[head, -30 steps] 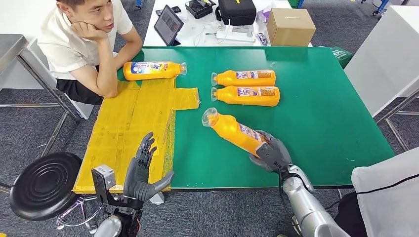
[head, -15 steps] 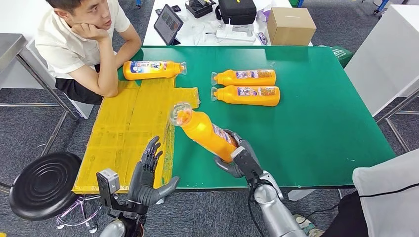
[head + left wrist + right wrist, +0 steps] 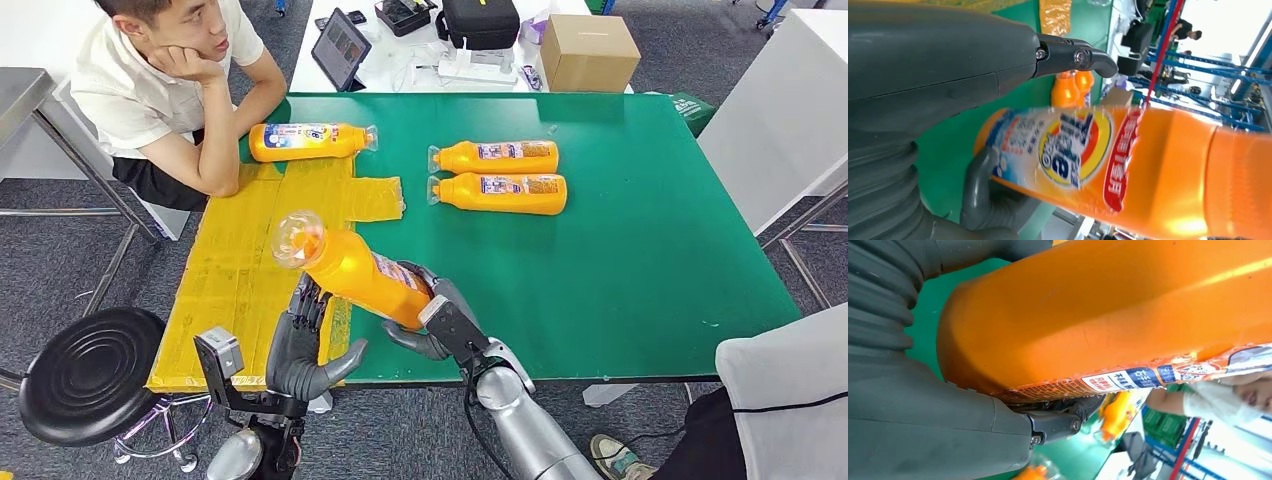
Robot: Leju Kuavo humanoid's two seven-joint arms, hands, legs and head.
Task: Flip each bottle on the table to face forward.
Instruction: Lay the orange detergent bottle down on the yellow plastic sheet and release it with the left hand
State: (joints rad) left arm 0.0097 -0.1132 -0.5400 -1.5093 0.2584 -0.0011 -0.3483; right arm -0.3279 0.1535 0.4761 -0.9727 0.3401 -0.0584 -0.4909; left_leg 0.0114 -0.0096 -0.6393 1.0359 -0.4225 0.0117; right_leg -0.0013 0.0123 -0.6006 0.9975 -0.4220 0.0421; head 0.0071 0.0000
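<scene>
Item 1, far left: a person sits at the bench corner, elbow on the bench, chin on a hand.

Item 2: yellow cardboard sheet taped over the bench's left part. One orange bottle lies at its far end, cap pointing right, label up.

Item 3: left robot hand, raised at the near edge, fingers apart and holding nothing. It sits just below the carried bottle; from the head view you cannot tell whether the fingers touch it.

Item 4: carried bottle, clamped at its base by the right robot hand. A second ago it lay out to the right, low over the green surface; it has since been lifted clear and swung left, and now hangs tilted over the edge of the yellow sheet, cap up and to the left. The left wrist view shows its printed front label; the right wrist view shows a plain orange side with a strip of small print.

Item 5: two more bottles, side by side at bench centre, caps left, labels up.

Reading for you: the bottle has been brought within reach of the free hand, so a handover or regrasp to turn it looks likely. It is not yet set down facing forward.
</scene>
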